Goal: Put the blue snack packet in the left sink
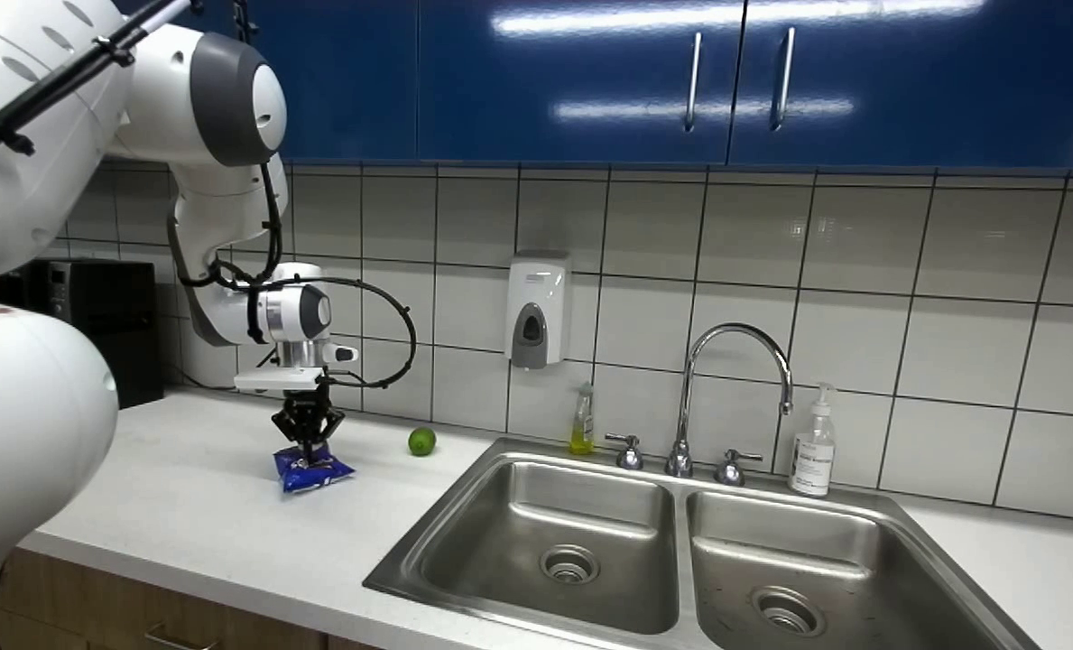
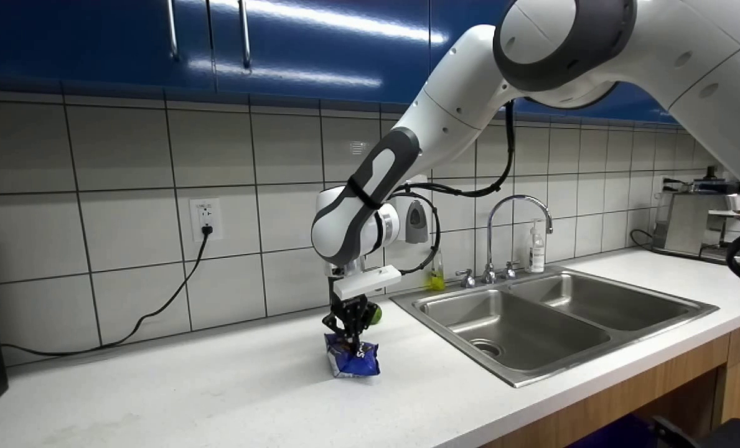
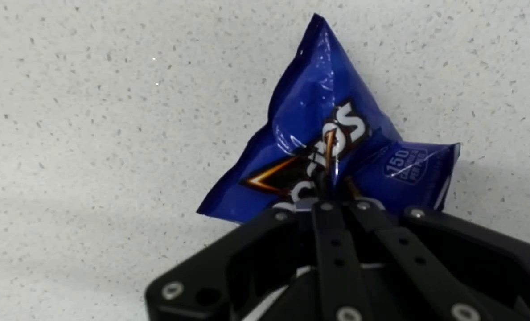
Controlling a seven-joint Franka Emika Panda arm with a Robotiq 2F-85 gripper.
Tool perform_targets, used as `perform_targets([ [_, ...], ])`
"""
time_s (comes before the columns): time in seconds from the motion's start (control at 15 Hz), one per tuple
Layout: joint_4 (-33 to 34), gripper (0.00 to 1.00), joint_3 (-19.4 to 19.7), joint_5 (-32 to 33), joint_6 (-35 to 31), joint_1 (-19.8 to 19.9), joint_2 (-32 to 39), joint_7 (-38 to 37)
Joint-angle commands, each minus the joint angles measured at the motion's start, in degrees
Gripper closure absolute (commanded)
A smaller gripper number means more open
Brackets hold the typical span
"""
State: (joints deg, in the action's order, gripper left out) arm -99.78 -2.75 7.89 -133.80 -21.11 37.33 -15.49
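Observation:
The blue snack packet (image 1: 323, 473) is on or just above the white counter, left of the sink; it also shows in an exterior view (image 2: 358, 364). In the wrist view the packet (image 3: 307, 100) is pinched into a fold, with its ends flared out. My gripper (image 1: 309, 451) points down and is shut on the packet's middle. In the wrist view the fingers (image 3: 345, 206) are close together; their tips are hidden in the foil. The left sink (image 1: 500, 564) is the steel basin nearer the packet, with a round drain; it also shows in an exterior view (image 2: 531, 333).
A green ball (image 1: 422, 441) lies between the packet and the sink, near the wall. A yellow spray bottle (image 1: 582, 420), faucet (image 1: 683, 406) and soap bottle (image 1: 812, 451) stand behind the basins. The right basin (image 1: 834, 560) adjoins the left. A dispenser (image 1: 537, 311) hangs on the wall.

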Motion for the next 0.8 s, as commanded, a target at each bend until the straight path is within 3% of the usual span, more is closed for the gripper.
perform_targets([
  [0.0, 1.3, 1.0, -0.1, -0.1, 2.3, 0.4, 0.5, -1.3],
  [0.33, 1.1, 1.0, 0.4, 0.2, 2.4, 0.4, -1.0, -2.2],
  [0.73, -1.7, 1.0, 0.2, -0.2, 2.9, 0.7, -7.8, -3.5],
])
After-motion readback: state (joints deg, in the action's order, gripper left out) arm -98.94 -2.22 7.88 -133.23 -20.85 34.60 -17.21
